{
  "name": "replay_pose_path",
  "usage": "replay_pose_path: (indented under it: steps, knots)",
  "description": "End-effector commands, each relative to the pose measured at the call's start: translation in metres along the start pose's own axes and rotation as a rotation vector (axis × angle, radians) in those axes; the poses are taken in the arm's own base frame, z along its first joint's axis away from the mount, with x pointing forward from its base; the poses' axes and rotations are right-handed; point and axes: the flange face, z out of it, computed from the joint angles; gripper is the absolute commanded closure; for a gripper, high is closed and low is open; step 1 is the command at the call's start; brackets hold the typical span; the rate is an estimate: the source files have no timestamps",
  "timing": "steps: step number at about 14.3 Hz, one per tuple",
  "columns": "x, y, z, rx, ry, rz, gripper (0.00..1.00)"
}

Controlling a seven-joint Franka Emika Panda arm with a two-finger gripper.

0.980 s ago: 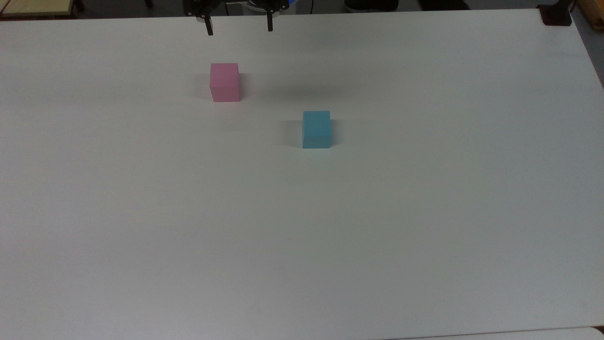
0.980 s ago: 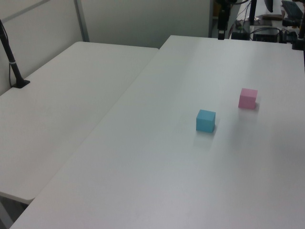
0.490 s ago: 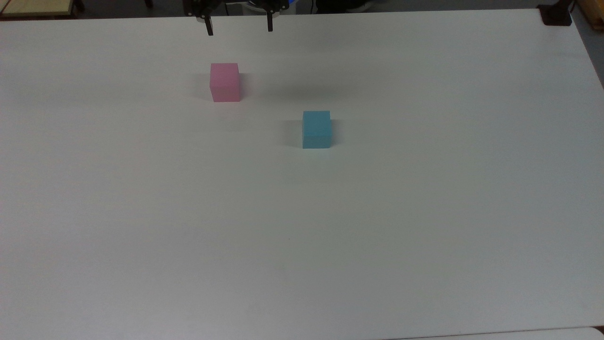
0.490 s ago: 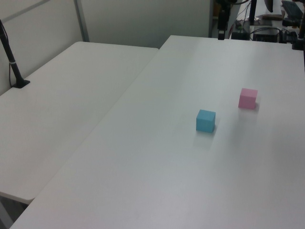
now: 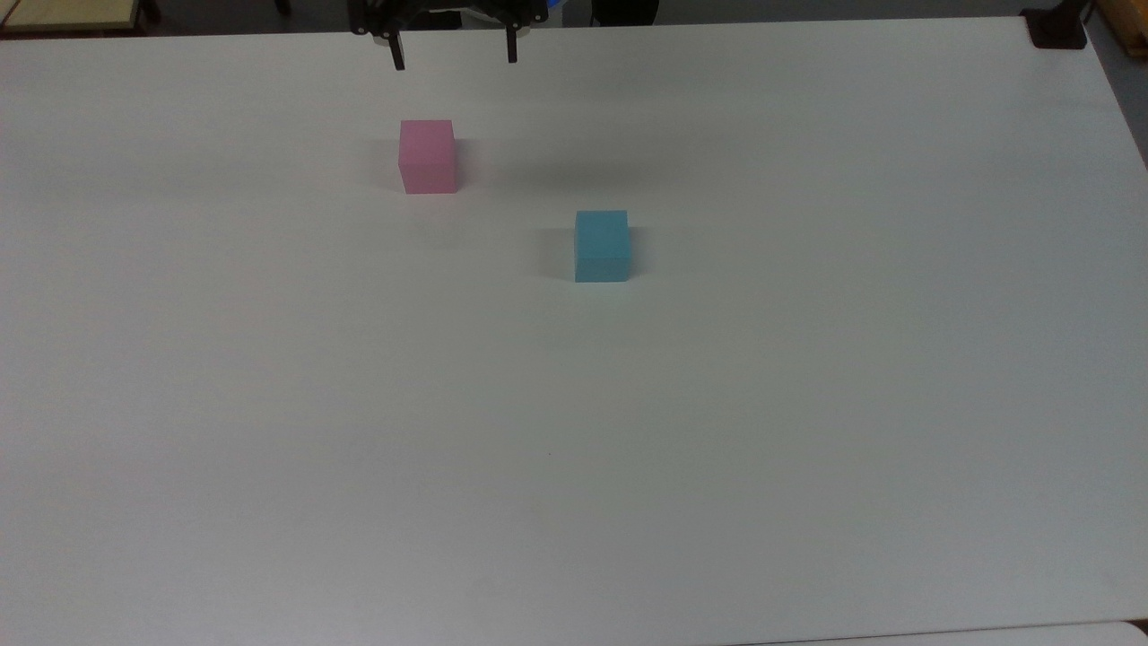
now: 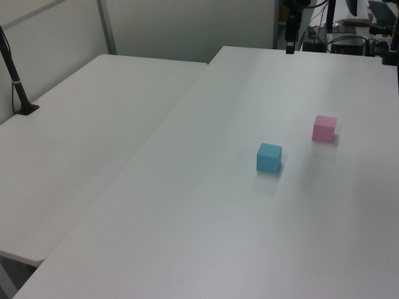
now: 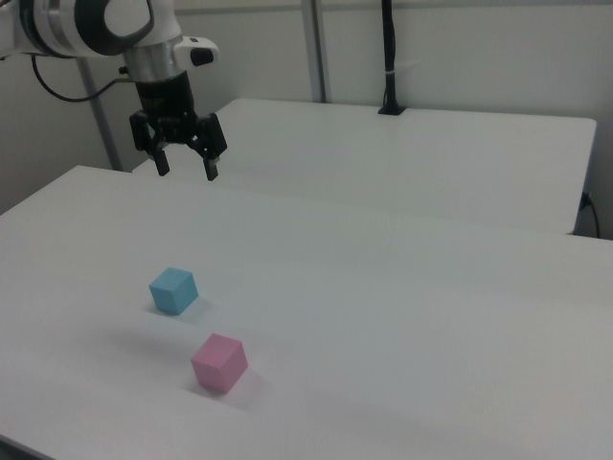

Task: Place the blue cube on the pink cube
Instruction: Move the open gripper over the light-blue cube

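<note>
I see the gripper [image 7: 187, 169] hanging above the white desk [image 5: 717, 449] with its jaws spread apart and nothing between them. The blue cube [image 5: 601, 245] sits on the desk, well apart from the gripper. The pink cube [image 5: 427, 156] rests near it, to the top view's upper left, the two not touching.
</note>
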Motion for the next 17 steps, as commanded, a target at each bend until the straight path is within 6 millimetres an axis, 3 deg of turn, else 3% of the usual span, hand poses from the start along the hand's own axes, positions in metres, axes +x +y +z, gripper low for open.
replay_pose_path:
  steps: [1,5,7,13,17]
  knots:
    - [-0.019,-0.004,0.009,-0.008,-0.028,0.000,0.00]
    - [-0.041,-0.018,0.027,-0.006,0.036,-0.010,0.00]
    - [-0.041,-0.036,0.041,-0.005,0.025,-0.017,0.00]
    - [-0.035,-0.091,0.107,0.000,0.081,0.065,0.00]
    - [-0.024,-0.106,0.138,0.004,0.068,0.081,0.00]
